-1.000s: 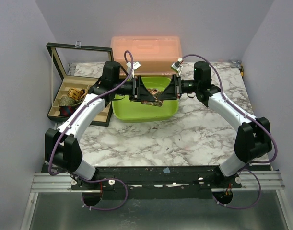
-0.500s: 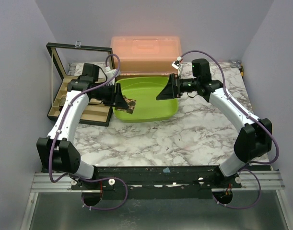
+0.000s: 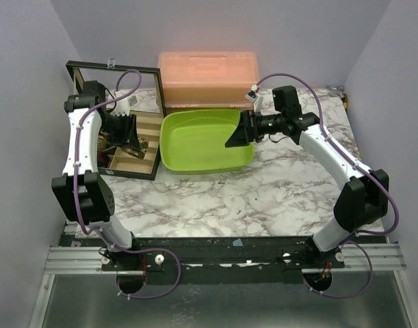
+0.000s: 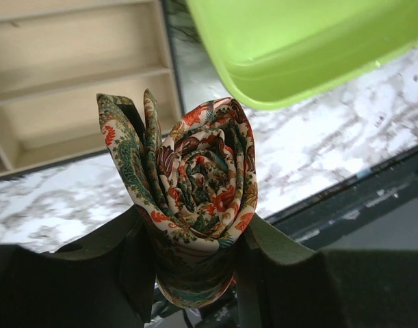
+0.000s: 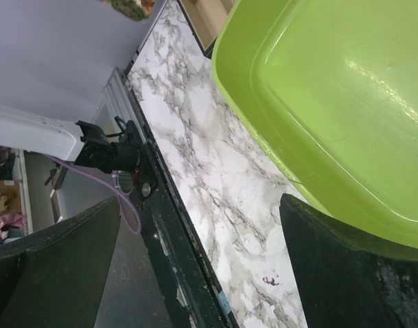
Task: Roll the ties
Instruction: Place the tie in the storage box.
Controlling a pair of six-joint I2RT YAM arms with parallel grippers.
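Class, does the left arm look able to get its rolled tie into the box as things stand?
Probably yes: the left gripper, shut on the tie, hangs over the box, whose lid stands open, with bare compartments nearby. Nothing seems to block it.

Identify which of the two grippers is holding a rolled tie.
The left gripper: its fingers clamp a rolled floral tie, while the right gripper hangs open and empty at the green tray's edge.
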